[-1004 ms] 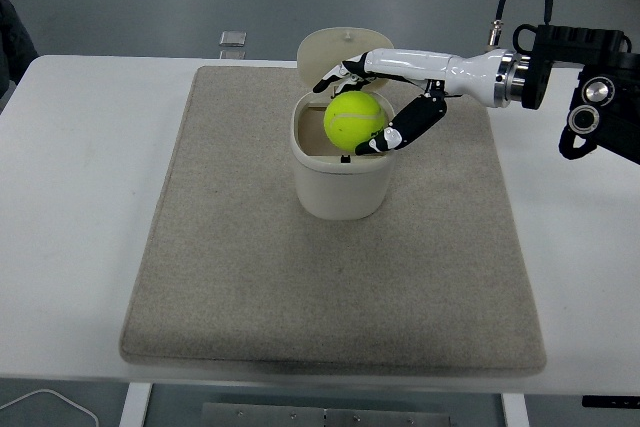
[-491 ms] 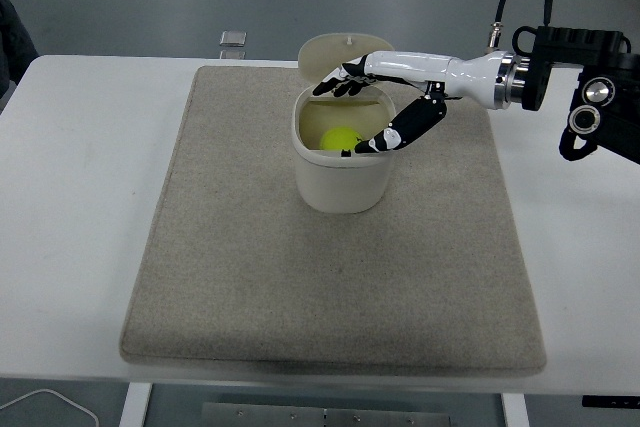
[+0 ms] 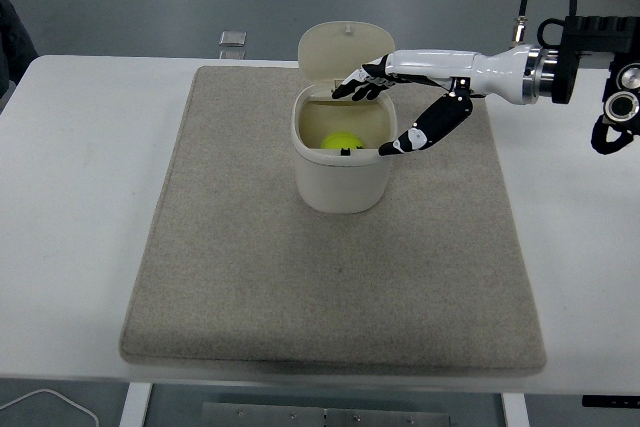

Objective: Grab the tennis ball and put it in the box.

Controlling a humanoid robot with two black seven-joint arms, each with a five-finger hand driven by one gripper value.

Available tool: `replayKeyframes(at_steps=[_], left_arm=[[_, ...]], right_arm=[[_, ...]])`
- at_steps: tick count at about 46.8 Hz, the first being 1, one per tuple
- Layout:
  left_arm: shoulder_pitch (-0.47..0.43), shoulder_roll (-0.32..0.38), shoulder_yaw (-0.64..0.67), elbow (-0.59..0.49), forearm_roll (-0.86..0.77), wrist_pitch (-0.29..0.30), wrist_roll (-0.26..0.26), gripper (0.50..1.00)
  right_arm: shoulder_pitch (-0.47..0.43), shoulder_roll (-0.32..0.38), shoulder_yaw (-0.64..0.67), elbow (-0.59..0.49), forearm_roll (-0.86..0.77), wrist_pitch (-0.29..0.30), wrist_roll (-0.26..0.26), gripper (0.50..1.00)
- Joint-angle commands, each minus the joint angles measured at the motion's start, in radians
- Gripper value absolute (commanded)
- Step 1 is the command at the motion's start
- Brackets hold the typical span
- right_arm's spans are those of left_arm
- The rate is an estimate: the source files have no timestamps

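Observation:
A yellow-green tennis ball [image 3: 341,141] lies inside the cream box [image 3: 342,183], a round open-topped container with its lid [image 3: 343,50] hinged up at the back. The box stands on a grey felt mat [image 3: 250,267]. My right hand [image 3: 382,114] hovers just over the box's right rim. Its fingers [image 3: 362,84] are spread and hold nothing, with the thumb [image 3: 412,138] pointing down beside the rim. The left arm is out of view.
The mat covers the middle of the white table [image 3: 80,197]. A small clear block [image 3: 232,38] sits at the table's far edge, behind the mat. A white cable [image 3: 40,402] shows below the table's near left corner.
One second ago my right hand held the ball over the box. It let go, the ball dropped into the box, and the hand has drawn back a little to the right.

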Motion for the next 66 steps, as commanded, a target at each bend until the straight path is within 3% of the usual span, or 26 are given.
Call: replayKeyframes(at_steps=[1,7,9,18,22,26,35,44,55,66], left_arm=[[0.0,0.0,0.0,0.0,0.0,0.0,0.0,0.992],[0.0,0.0,0.0,0.0,0.0,0.0,0.0,0.99],[0.0,0.0,0.0,0.0,0.0,0.0,0.0,0.992],[0.0,0.0,0.0,0.0,-0.001,0.0,0.0,0.992],[0.0,0.0,0.0,0.0,0.0,0.0,0.0,0.99],[0.0,0.0,0.0,0.0,-0.001,0.0,0.0,0.992],[0.0,0.0,0.0,0.0,-0.001,0.0,0.0,0.992],[0.0,0.0,0.0,0.0,-0.001,0.0,0.0,0.99],[0.0,0.0,0.0,0.0,0.0,0.0,0.0,0.992],[0.0,0.0,0.0,0.0,0.0,0.0,0.0,0.992]], right_arm=[[-0.002,-0.028,0.003,0.002,0.001,0.019,0.0,0.864],[-0.003,-0.083,0.004,0.01,0.016,0.036,0.0,0.868],[-0.005,-0.1,0.004,0.01,0.018,0.037,0.0,0.905],[-0.052,-0.147,0.01,0.008,0.019,0.03,0.0,0.911],[-0.087,-0.147,0.032,-0.005,0.027,0.021,-0.003,0.911],[-0.127,-0.143,0.046,-0.027,0.079,-0.03,-0.008,0.909],[-0.196,-0.101,0.046,-0.102,0.272,-0.186,-0.006,0.909],[-0.229,-0.034,0.061,-0.14,0.462,-0.268,-0.006,0.909],[-0.267,0.057,0.19,-0.222,0.696,-0.28,-0.009,0.909],[-0.267,0.083,0.204,-0.314,0.927,-0.28,-0.015,0.907]])
